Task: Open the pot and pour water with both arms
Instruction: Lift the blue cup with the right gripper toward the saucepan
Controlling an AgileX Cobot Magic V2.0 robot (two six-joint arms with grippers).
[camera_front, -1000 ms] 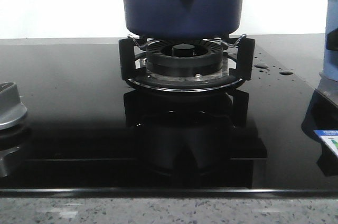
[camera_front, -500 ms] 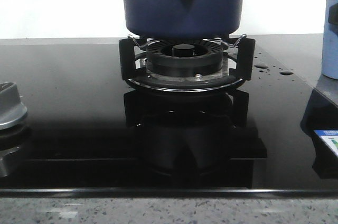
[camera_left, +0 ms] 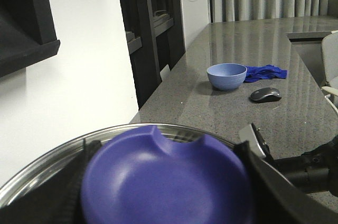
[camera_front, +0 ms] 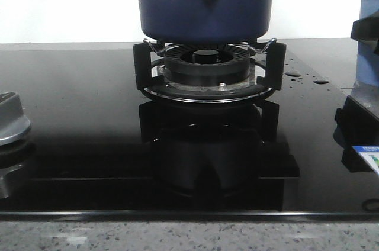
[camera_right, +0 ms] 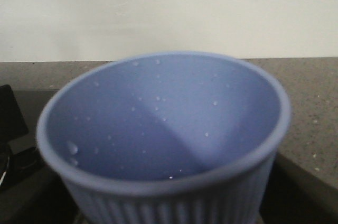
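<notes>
Label: a blue-and-green sticker [camera_front: 368,157] sits at 4 o'clock on the glass hob [camera_front: 77,121]; its print is too small to read.

The pot [camera_front: 204,2]: dark navy, matte wall, round rivet above a V crease, rounded base. It stands on the burner ring [camera_front: 205,64] at 12 o'clock of the front view.

Left wrist view only: purple lid knob [camera_left: 163,182] between dark left end effector [camera_left: 163,192] fingers [camera_left: 274,192], apparently pinched; distant blue bowl [camera_left: 226,76], mouse [camera_left: 265,94].

Right wrist view and right edge of the front view: wet ribbed blue cup [camera_right: 163,145]; right end effector's grip cannot be told.
</notes>
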